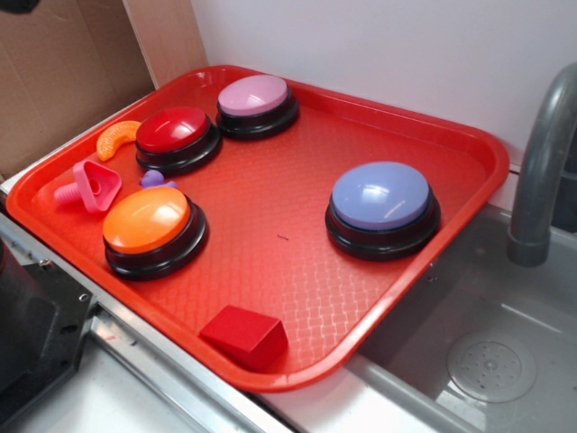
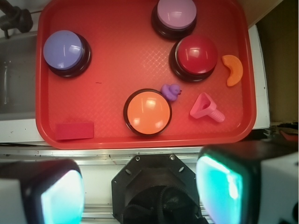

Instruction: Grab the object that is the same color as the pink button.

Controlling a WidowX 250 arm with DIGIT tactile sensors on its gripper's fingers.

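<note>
- Red plastic tray (image 1: 433,126) sits on a counter beside a grey sink with a grey faucet (image 1: 539,171); brown cardboard (image 1: 63,72) stands behind the tray's far corner
- On the tray, the orange button (image 1: 149,221) serves as the landmark: an orange dome on a black base, near the tray's front edge
- The pink bolt (image 1: 88,187) lies on its side just beside the orange button, toward the tray's edge, its triangular hollow head tilted up and its short threaded shaft pointing outward; nothing touches it
- A small purple piece (image 2: 171,91) sits between the orange button and the red button (image 1: 173,133), close to both
- An orange curved slice (image 1: 117,138) lies beyond the red button, by the tray rim
- The pink button (image 1: 255,97), a pale lilac dome, stands behind the red button, farther from the orange button
- The blue-lavender button (image 1: 381,198) stands well apart from the orange button, toward the sink side
- A red block (image 1: 245,336) lies near the tray's front rim, apart from the orange button
- The gripper (image 2: 140,196) hangs above the counter outside the tray's front edge, fingers spread wide apart and holding nothing
</note>
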